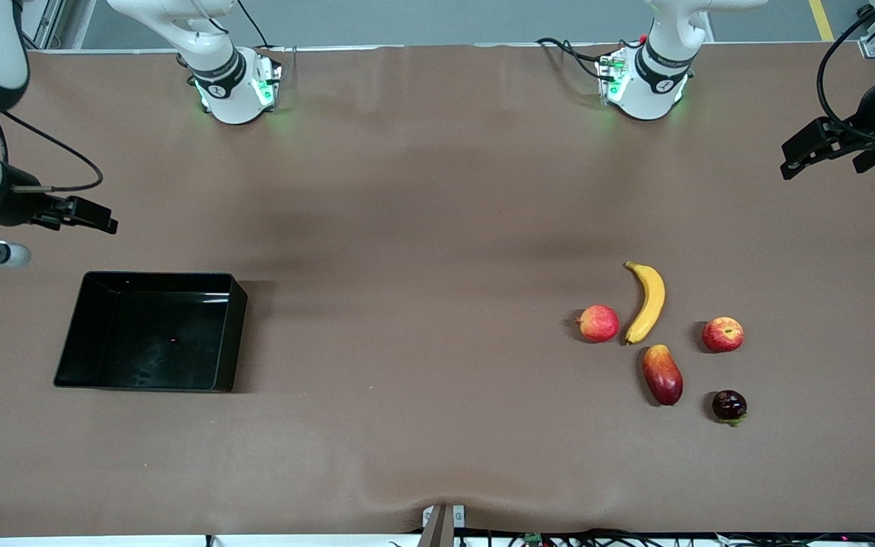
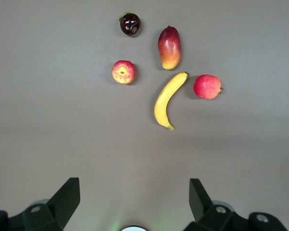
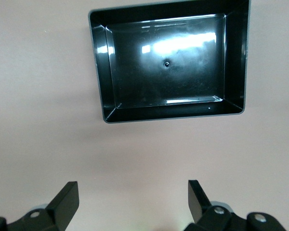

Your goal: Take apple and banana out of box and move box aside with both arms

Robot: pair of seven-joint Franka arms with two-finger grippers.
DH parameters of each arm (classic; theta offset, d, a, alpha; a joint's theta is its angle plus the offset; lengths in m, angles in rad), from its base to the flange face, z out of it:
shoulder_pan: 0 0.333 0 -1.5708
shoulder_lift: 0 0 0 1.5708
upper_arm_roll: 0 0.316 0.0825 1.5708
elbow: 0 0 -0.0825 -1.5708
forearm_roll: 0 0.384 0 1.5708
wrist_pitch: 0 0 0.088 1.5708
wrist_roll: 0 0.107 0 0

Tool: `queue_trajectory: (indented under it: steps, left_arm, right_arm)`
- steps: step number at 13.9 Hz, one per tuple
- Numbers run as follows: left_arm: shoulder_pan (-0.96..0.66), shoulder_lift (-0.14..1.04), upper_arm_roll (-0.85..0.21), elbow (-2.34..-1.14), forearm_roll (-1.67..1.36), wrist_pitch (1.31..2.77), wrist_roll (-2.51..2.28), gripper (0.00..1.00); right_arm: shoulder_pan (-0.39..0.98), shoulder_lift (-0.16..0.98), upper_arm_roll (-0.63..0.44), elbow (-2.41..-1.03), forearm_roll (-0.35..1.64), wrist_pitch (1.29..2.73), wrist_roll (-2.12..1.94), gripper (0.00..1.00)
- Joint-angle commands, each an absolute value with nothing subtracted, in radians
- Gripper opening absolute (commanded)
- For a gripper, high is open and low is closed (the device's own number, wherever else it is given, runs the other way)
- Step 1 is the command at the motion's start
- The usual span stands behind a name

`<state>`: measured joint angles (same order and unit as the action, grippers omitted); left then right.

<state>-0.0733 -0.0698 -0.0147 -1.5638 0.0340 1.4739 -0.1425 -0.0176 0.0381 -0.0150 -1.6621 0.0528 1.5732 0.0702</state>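
Front view shows both spread grippers raised over the brown surface: the left gripper (image 1: 791, 159) near the long curved yellow banana (image 1: 648, 301) and small red-and-yellow apple (image 1: 723, 334), the right gripper (image 1: 107, 222) near the shallow black plastic box (image 1: 228, 334).

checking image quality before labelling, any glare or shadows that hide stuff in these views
Right wrist view: bright glare streaks on the black box floor, its walls still clear. Front view: soft shadows beside the box and each fruit, hiding nothing. Left wrist view: even light, banana sharp.
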Motion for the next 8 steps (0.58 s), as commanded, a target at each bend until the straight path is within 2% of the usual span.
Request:
queue_trajectory:
  steps: [1, 8]
  left_arm:
    - [-0.052, -0.089, -0.014, -1.575, 0.012, 1.462, -0.11, 1.0]
    - [-0.048, -0.077, -0.011, -1.554, 0.011, 1.463, -0.11, 1.0]
  right_arm:
    - [-0.012, -0.027, -0.018, -1.649, 0.035, 1.531, 0.098, 1.0]
    - [-0.018, -0.063, -0.011, -1.543, 0.041, 1.367, 0.183, 1.0]
